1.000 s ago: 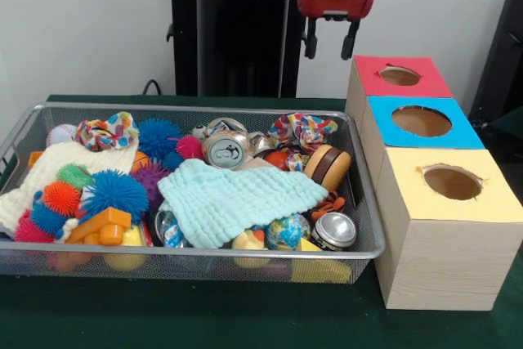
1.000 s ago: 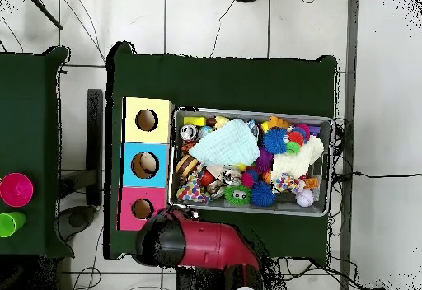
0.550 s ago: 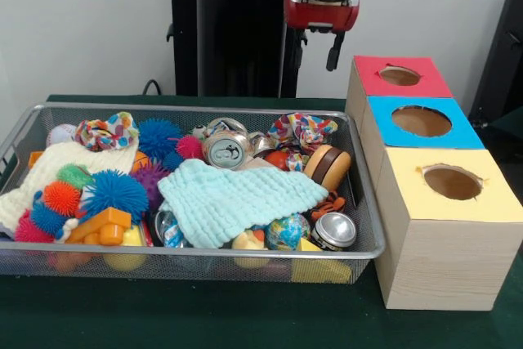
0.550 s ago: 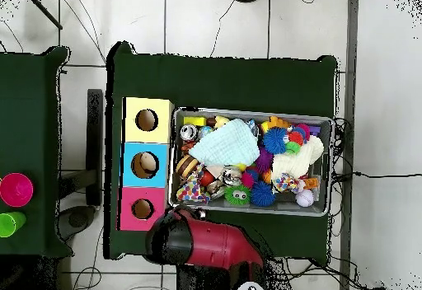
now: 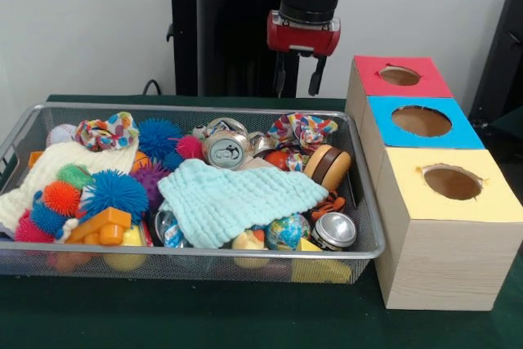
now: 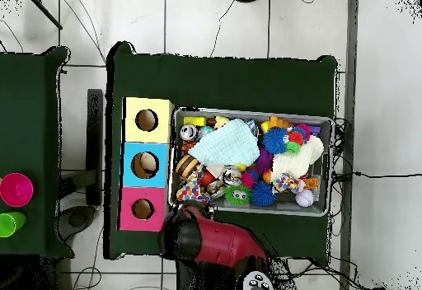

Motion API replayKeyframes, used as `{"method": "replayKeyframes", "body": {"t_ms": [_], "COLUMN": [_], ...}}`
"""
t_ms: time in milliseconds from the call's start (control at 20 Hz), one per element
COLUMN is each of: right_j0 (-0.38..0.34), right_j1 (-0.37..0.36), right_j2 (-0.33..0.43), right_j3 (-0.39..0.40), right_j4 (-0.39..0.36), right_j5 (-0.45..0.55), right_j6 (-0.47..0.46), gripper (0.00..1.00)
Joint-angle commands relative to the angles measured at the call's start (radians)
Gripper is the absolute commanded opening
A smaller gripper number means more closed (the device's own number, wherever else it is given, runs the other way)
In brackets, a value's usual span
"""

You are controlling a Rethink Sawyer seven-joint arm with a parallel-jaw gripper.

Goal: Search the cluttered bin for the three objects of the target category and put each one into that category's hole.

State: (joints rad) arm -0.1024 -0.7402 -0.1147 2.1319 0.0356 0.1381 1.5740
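Hanging above the far right corner of the bin (image 5: 16,140): gripper (image 5: 297,77), fingers (image 5: 315,79) apart, holding nothing.

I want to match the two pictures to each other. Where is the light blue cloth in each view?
Front view: the light blue cloth lies in the bin's middle, toward the near rim.
Overhead view: the cloth lies in the bin's left half, near the upper rim.
Shared landmark: the yellow-topped box, the one nearest the cloth in both.
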Motion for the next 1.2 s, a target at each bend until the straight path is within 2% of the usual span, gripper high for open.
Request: {"method": "replayKeyframes", "body": {"t_ms": [50,350,1200], "right_j0": [-0.038,-0.046,-0.119], "right_j1": [0.108,0.174,0.197], "right_j2": [0.035,0.045,0.099], "right_j3": [-0.113,-0.163,-0.219], "right_j4": [0.095,0.113,0.022], "right_j5": [-0.132,-0.186,-0.168], "right_j6": [0.264,0.232,0.125], "gripper": [1.00,1.00,1.00]}}
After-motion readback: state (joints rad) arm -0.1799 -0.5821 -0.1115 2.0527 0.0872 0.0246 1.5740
